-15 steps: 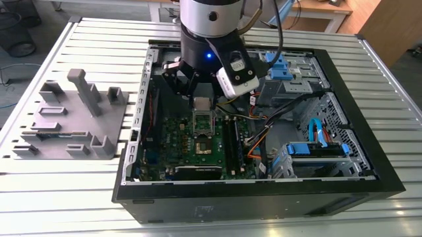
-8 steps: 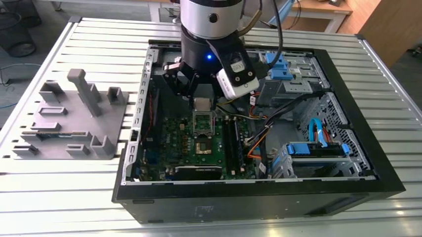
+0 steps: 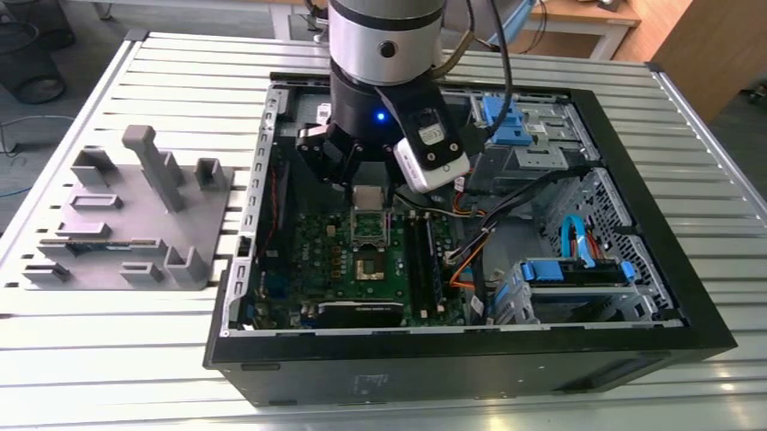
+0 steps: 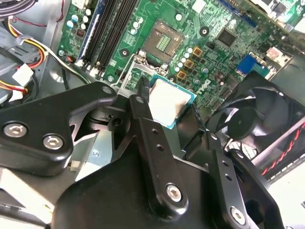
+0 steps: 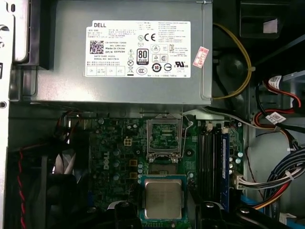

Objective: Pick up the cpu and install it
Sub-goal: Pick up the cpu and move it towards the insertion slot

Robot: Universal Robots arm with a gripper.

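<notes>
The cpu (image 5: 163,198), a thin square chip with a pale silvery top and a green rim, sits between the two black fingers of my gripper (image 5: 167,209), which is shut on its opposite edges. In the second wrist view the cpu (image 4: 167,102) hangs tilted above the green motherboard (image 4: 224,52), with my gripper (image 4: 170,109) around it. The open socket (image 4: 164,43) lies just beyond the chip, apart from it. In the exterior view my gripper (image 3: 369,193) hovers inside the black computer case (image 3: 671,296), above the motherboard (image 3: 323,260).
A grey power supply (image 5: 128,52) fills one end of the case. Long black memory slots (image 4: 114,28) run beside the socket, and a black fan (image 4: 252,119) stands on its other side. Coloured cables (image 5: 281,181) and blue drive brackets (image 3: 576,269) crowd the case. A grey parts fixture (image 3: 120,215) rests on the table.
</notes>
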